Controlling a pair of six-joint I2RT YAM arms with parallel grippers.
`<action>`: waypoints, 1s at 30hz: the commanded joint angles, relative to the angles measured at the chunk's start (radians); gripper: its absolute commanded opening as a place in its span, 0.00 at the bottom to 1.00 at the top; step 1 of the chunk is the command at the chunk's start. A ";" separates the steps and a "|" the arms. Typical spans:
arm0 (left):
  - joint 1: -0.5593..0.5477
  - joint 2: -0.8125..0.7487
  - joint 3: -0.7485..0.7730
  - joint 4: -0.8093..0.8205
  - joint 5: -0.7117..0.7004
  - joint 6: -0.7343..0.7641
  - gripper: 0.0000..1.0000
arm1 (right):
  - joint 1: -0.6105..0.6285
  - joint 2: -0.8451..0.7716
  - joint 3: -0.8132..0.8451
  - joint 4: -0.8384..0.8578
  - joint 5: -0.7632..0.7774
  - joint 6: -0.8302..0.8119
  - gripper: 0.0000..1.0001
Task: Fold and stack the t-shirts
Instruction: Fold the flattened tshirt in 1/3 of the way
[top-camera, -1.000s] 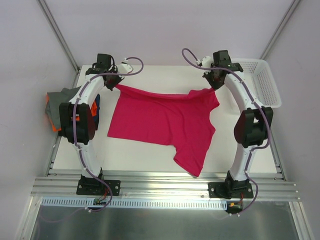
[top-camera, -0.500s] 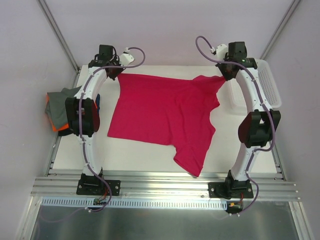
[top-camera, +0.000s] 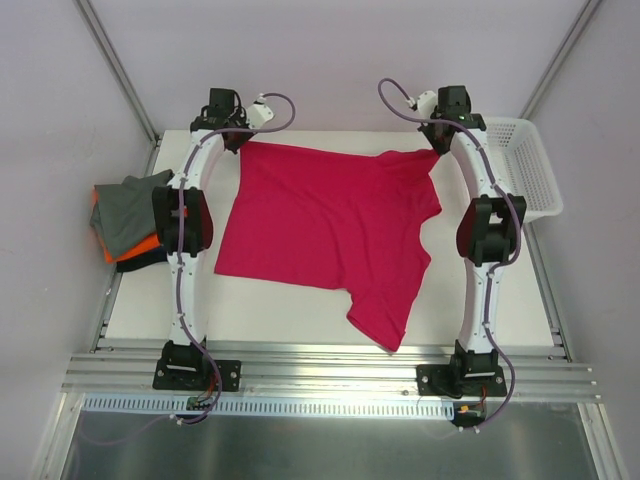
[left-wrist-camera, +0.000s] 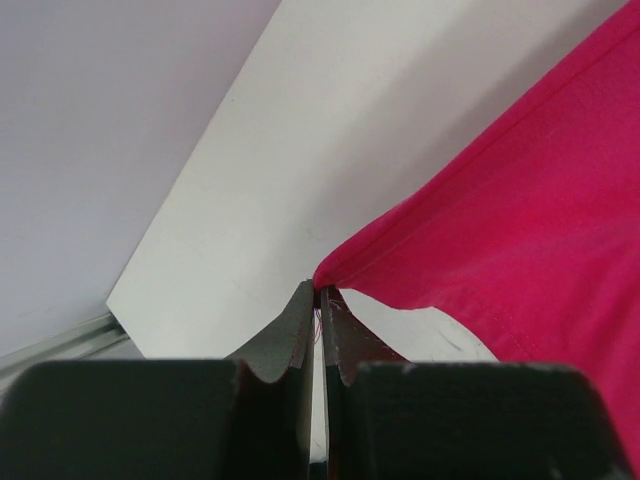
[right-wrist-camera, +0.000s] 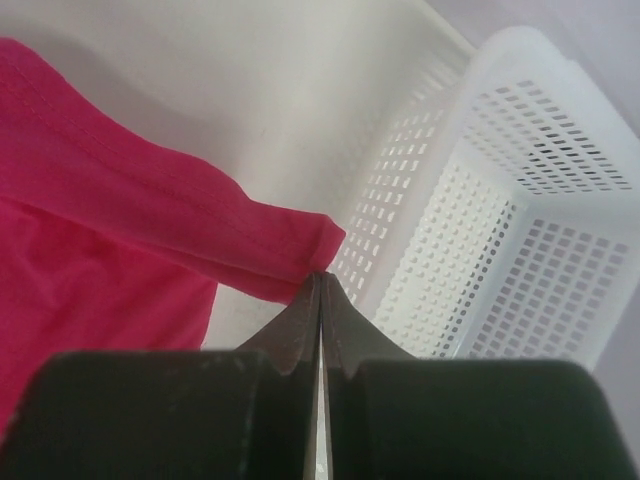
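A magenta-pink t-shirt (top-camera: 330, 225) lies spread over the white table (top-camera: 280, 305), one sleeve pointing to the near edge. At the far left my left gripper (top-camera: 238, 143) is shut on a corner of the shirt. The left wrist view shows the fingertips (left-wrist-camera: 320, 292) pinching the hemmed corner of pink cloth (left-wrist-camera: 520, 230), raised well off the table. At the far right my right gripper (top-camera: 437, 150) is shut on the other far corner. In the right wrist view its tips (right-wrist-camera: 321, 275) hold the folded pink edge (right-wrist-camera: 150, 210).
A pile of grey, orange and dark shirts (top-camera: 130, 215) sits at the table's left edge. A white mesh basket (top-camera: 525, 165) stands at the far right, close beside the right gripper, and it fills the right part of the right wrist view. Walls close in behind.
Both arms have stretched out to the far edge, pulling the shirt's far hem back and flatter. The right gripper swung toward the basket, then came back a little to the left.
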 joint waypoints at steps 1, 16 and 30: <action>0.008 0.013 0.069 0.005 -0.010 0.027 0.00 | -0.004 -0.008 0.039 0.053 0.033 -0.022 0.00; 0.011 -0.136 -0.133 0.005 0.024 -0.027 0.00 | 0.011 -0.144 -0.114 -0.050 -0.047 0.060 0.00; 0.011 -0.248 -0.368 0.002 0.065 -0.088 0.00 | 0.043 -0.197 -0.226 -0.190 -0.119 0.130 0.00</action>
